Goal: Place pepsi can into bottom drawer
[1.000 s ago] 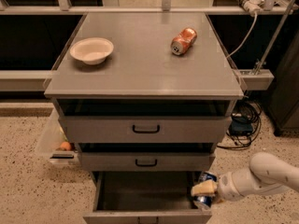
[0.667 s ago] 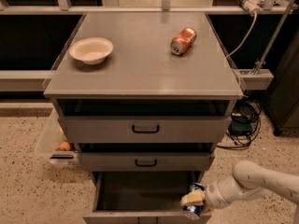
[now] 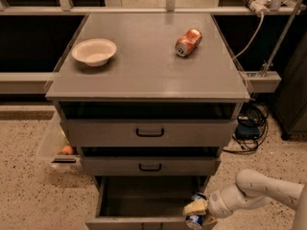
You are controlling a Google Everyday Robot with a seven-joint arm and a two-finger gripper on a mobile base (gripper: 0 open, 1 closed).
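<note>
Likely light, stiff and slick, the can (image 3: 194,220) is clenched round its middle by the pincer (image 3: 195,208), at the drawer's (image 3: 144,198) front right corner.

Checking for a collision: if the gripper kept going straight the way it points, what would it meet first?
The gripper, at the bottom drawer's front right corner holding the pepsi can, points left. Probably open drawer space, then its left wall; depth is unclear.
</note>
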